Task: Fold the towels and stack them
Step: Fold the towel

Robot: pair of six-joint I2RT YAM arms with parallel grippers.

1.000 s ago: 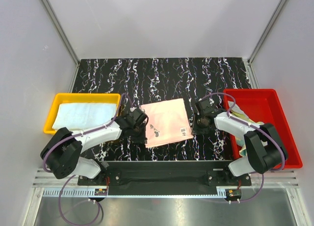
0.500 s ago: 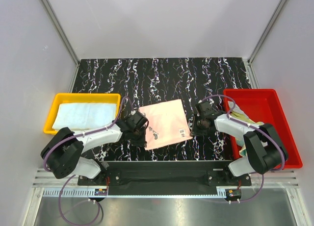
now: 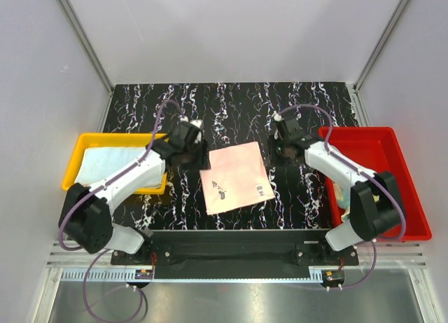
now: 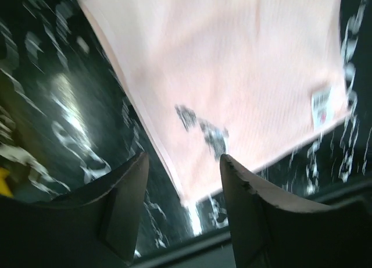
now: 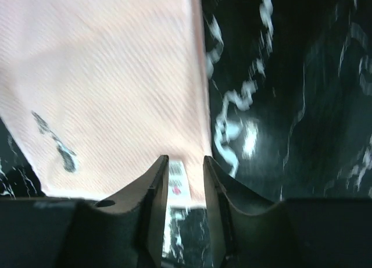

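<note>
A pale pink towel (image 3: 238, 177) with small dark marks and a white label lies flat on the black marbled table, between the two arms. My left gripper (image 3: 187, 144) hovers off the towel's far left corner, open and empty. My right gripper (image 3: 283, 146) hovers off the far right corner, also open and empty. In the left wrist view the pink towel (image 4: 232, 76) lies beyond the spread fingers of the left gripper (image 4: 183, 157). In the right wrist view the right gripper (image 5: 185, 158) frames the label (image 5: 177, 178) on the pink towel (image 5: 104, 93). A light blue towel (image 3: 115, 163) lies in the yellow tray.
The yellow tray (image 3: 119, 137) stands at the left and the red tray (image 3: 392, 148) at the right, with pale cloth (image 3: 338, 193) at its near left side. Grey walls close in the table on both sides and at the back.
Both grippers were shut low at the pink towel's left and right edges. They have opened, let go and moved toward the far side. The towel now lies flat.
</note>
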